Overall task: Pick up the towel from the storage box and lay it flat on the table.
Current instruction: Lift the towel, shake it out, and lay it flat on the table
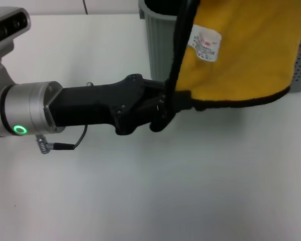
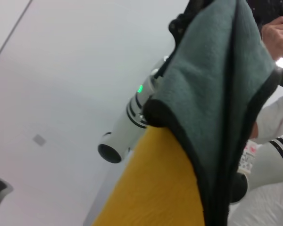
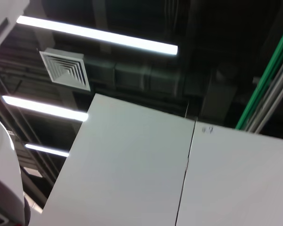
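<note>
The towel (image 1: 246, 55) is held up above the table (image 1: 140, 196) by the left gripper (image 1: 171, 103), whose fingers are pinched closed on the black-trimmed edge at the cloth's lower corner. From that pinch the mustard-yellow cloth spreads upward and away from the gripper, over the storage box (image 1: 158, 47). The black edge trim is seen running up from the fingers along the near side of the cloth and curving along its lower border. A small white label (image 1: 205, 42) is sewn just beyond the trim, above the gripper.

Behind the gripper tip, only the ribbed grey-green wall and a piece of the rim of the storage box are exposed; a dot-perforated part shows past the far lower border of the towel. The inside of the box is covered by the hanging cloth, so its contents cannot be told.

A wide stretch of bare white tabletop lies beneath the black gripper body and on the near side of it. A thin black cable (image 1: 65, 145) hangs under the arm's silver wrist section.

In the left wrist view the yellow face (image 2: 155, 188) is seen close up, with a grey-teal plush face (image 2: 212, 89) edged in black folded over it.

The right gripper is not shown; its wrist camera is pointed at ceiling lights and white panels.
</note>
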Motion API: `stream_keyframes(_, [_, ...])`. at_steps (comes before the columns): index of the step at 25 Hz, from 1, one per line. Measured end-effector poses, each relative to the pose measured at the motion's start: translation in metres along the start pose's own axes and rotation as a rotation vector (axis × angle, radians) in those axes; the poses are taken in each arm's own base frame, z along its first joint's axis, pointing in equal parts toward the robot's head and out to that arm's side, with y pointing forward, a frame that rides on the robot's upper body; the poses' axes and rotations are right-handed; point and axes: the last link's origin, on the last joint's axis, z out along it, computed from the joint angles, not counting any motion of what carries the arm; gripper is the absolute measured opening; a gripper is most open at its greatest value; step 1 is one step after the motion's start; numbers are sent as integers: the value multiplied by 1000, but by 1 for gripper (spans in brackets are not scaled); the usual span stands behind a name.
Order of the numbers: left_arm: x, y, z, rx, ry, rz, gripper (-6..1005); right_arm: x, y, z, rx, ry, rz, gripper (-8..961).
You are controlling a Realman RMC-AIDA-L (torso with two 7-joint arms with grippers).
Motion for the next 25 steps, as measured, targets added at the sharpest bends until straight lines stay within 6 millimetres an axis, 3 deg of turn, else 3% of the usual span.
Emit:
stream_keyframes(6, [2, -1, -3, 16, 19, 4, 28, -7, -6, 6, -22, -16, -3, 42])
stream_keyframes(15, [-3, -7, -10, 105, 68, -1, 270, -10, -16, 25, -69, -20, 5, 44])
stream_keyframes(23, [1, -2, -10, 92, 127, 67, 551, -6, -17, 26, -61, -17, 22, 46])
stream_keyframes(25, [3, 2, -8, 66, 159, 102, 558, -4, -17, 26, -56, -14, 31, 46])
